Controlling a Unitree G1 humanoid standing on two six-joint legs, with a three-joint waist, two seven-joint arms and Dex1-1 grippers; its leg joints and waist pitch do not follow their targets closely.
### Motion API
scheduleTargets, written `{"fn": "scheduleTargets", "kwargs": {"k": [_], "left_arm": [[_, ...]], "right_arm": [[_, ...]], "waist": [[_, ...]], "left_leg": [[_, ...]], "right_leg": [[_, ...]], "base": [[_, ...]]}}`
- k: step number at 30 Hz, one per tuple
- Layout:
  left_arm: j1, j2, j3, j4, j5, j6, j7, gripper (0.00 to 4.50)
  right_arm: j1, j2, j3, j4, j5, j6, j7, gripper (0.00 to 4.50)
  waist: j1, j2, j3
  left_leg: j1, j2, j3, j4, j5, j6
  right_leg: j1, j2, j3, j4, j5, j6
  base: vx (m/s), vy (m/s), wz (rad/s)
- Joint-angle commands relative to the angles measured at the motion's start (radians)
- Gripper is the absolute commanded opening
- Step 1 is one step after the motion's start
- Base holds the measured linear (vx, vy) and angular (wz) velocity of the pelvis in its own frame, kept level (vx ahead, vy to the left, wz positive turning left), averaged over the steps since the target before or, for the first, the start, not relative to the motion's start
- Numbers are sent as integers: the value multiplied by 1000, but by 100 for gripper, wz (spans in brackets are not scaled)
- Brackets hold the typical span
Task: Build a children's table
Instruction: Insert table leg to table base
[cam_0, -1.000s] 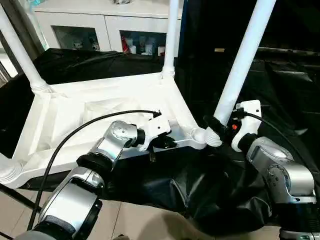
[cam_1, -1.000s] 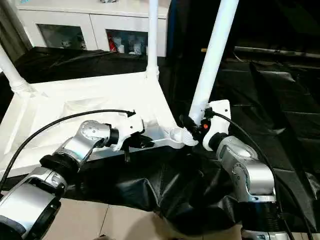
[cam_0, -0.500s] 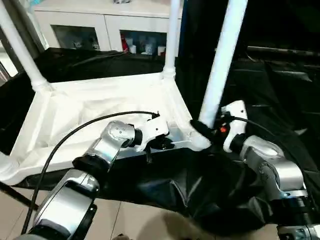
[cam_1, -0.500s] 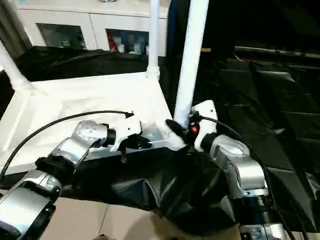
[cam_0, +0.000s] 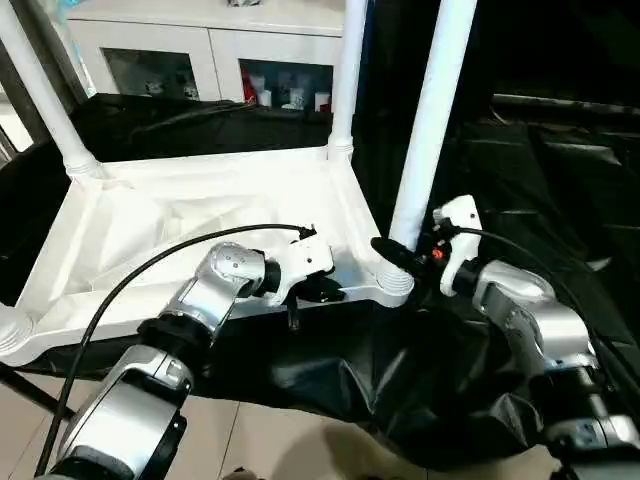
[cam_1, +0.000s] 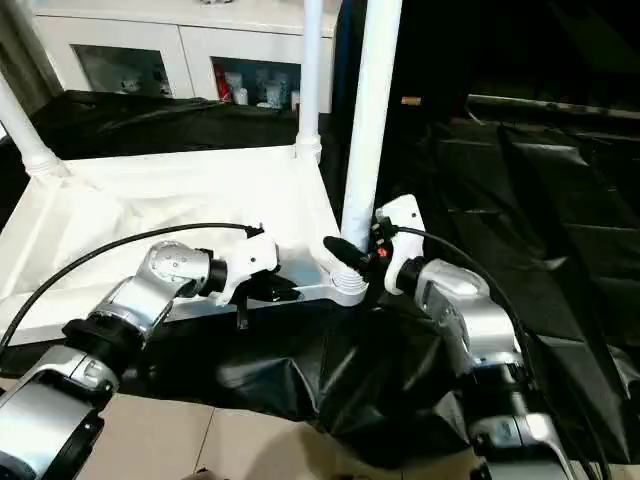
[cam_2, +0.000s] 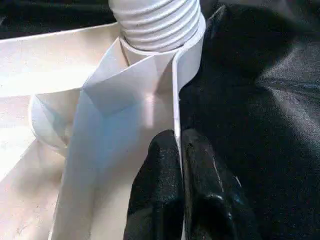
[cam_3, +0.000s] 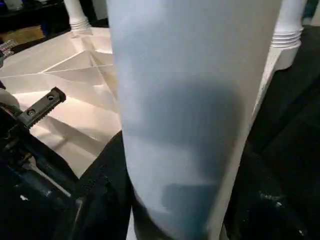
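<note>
On the left, three legs are already standing up from the upturned table top (cam_0: 190, 215), which is lying ribbed side up on the black-draped work surface (cam_0: 560, 180): one at the near left corner socket (cam_0: 12, 335), one at the far left (cam_0: 40, 95) and one at the far right (cam_0: 345, 70). Your left gripper (cam_0: 318, 290) is pinching the thin near edge wall of the top, its fingers (cam_2: 160, 190) pressed together on that wall just beside the near right corner socket (cam_0: 395, 285); judge this as your anchor and keep the pinch firm so the top is not sliding or lifting. To the right, your right gripper (cam_0: 400, 255) is clamping the fourth leg (cam_0: 430, 110) low on its shaft, jaws half spread around the tube, with the leg's ribbed foot sitting at the socket mouth. The leg is looking nearly upright, and whether it is fully seated cannot be told. You are probably best pressing straight down along the leg's own axis, correcting any lean first, since a tilted push could jam the ribbed end or tip the top off the near edge.
</note>
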Motion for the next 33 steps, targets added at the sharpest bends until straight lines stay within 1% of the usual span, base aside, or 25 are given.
{"fn": "scheduleTargets", "kwargs": {"k": [1,4,6,7,10,13,14,15,19,20,21,22,23,24,25,26,27,28,29,30,31,33], "left_arm": [[0,8,-3,-34,-6,4,-17,0],[3,10,-4,-41,-6,8,-19,0],[4,12,-4,-47,-5,11,-20,0],[4,12,-4,-47,-5,12,-19,0],[2,11,-5,-48,-4,12,-16,0],[4,11,-4,-56,-5,18,-14,0],[4,11,-2,-58,-7,20,-12,0],[4,11,-2,-58,-7,20,-12,0],[8,11,5,-61,-11,24,-6,0],[8,11,5,-61,-12,23,-5,0],[7,11,6,-60,-13,24,-4,0],[6,11,8,-59,-13,24,-2,0],[6,11,8,-57,-13,24,-1,0],[5,10,9,-56,-14,24,0,0],[5,10,9,-56,-14,25,0,0],[2,9,10,-53,-15,25,2,0],[1,8,11,-52,-15,25,4,0],[0,7,12,-50,-15,25,5,0],[-1,7,12,-50,-15,26,6,0],[-2,6,12,-49,-15,26,7,0],[-3,6,12,-48,-16,26,9,0],[-6,5,13,-45,-16,26,12,0]], "right_arm": [[-9,-9,16,40,-20,4,19,193],[-15,-12,33,59,-26,17,53,193],[-23,-10,41,78,-32,12,64,193],[-27,-8,40,86,-33,8,63,193],[-44,5,26,115,-25,1,58,193],[-51,18,0,132,-6,-1,59,193],[-46,23,-27,132,16,7,53,192],[-46,23,-27,132,16,7,53,192],[-20,39,-87,138,60,9,35,191],[-12,43,-98,138,69,9,31,191],[2,50,-106,138,76,2,28,191],[22,57,-110,137,77,-13,24,191],[35,61,-112,137,76,-23,22,191],[52,70,-115,140,73,-41,18,191],[55,71,-115,140,73,-43,17,191],[80,89,-123,148,71,-74,4,191],[93,99,-128,154,71,-92,-6,191],[102,107,-131,158,70,-104,-13,191],[107,112,-134,161,69,-110,-17,191],[118,120,-136,167,64,-127,-24,191],[129,127,-136,171,60,-142,-30,191],[154,142,-132,178,43,-186,-45,191]], "waist": [[2,-11,-75],[1,-11,-76],[1,-9,-77],[1,-10,-76],[0,-10,-76],[0,-10,-76],[0,-10,-76],[0,-9,-77],[2,-3,-79],[2,-4,-79],[2,1,-79],[2,2,-79],[3,1,-78],[3,5,-78],[2,2,-78],[3,8,-78],[2,6,-75],[2,8,-76],[1,6,-76],[0,7,-74],[1,13,-73],[-2,9,-70]], "left_leg": [[5,21,-2,-63,-157,69],[5,22,-2,-63,-155,69],[5,22,-2,-63,-152,70],[6,22,-2,-63,-154,70],[6,22,-2,-63,-161,66],[6,22,-2,-64,-163,65],[6,22,-2,-63,-163,65],[8,22,-2,-63,-163,65],[6,24,-3,-63,-159,67],[6,24,-3,-63,-159,67],[6,23,-3,-63,-163,65],[7,23,-3,-64,-167,64],[7,24,-3,-64,-170,63],[8,23,-4,-65,-183,59],[8,23,-4,-66,-187,57],[9,23,-5,-66,-189,55],[11,23,-3,-66,-203,53],[12,23,-4,-68,-219,49],[12,23,-6,-68,-221,47],[12,23,-6,-70,-228,47],[16,24,-6,-70,-242,45],[17,22,-7,-73,-265,40]], "right_leg": [[69,-71,52,-66,-335,-141],[69,-70,52,-65,-325,-141],[69,-69,52,-63,-311,-150],[69,-70,52,-63,-312,-152],[69,-71,51,-65,-329,-149],[69,-70,51,-66,-335,-147],[69,-70,51,-66,-334,-147],[68,-71,52,-66,-331,-149],[70,-70,52,-63,-295,-159],[70,-70,52,-62,-290,-162],[70,-69,51,-63,-284,-166],[70,-69,51,-63,-287,-166],[69,-70,51,-65,-290,-166],[69,-71,50,-66,-299,-164],[70,-70,50,-66,-304,-163],[69,-70,49,-66,-304,-164],[66,-71,50,-71,-319,-161],[67,-72,49,-74,-339,-156],[68,-71,48,-73,-342,-154],[68,-70,48,-75,-353,-152],[64,-71,48,-79,-366,-149],[66,-70,45,-83,-402,-137]], "base": [[0,0,0],[0,0,0],[0,0,0],[0,0,0],[0,0,0],[0,0,0],[0,0,0],[0,0,0],[0,0,0],[0,0,0],[0,0,0],[0,0,0],[0,0,0],[0,0,0],[0,0,0],[0,0,0],[0,0,0],[0,0,0],[0,0,0],[0,0,0],[0,0,0],[0,0,0]]}}
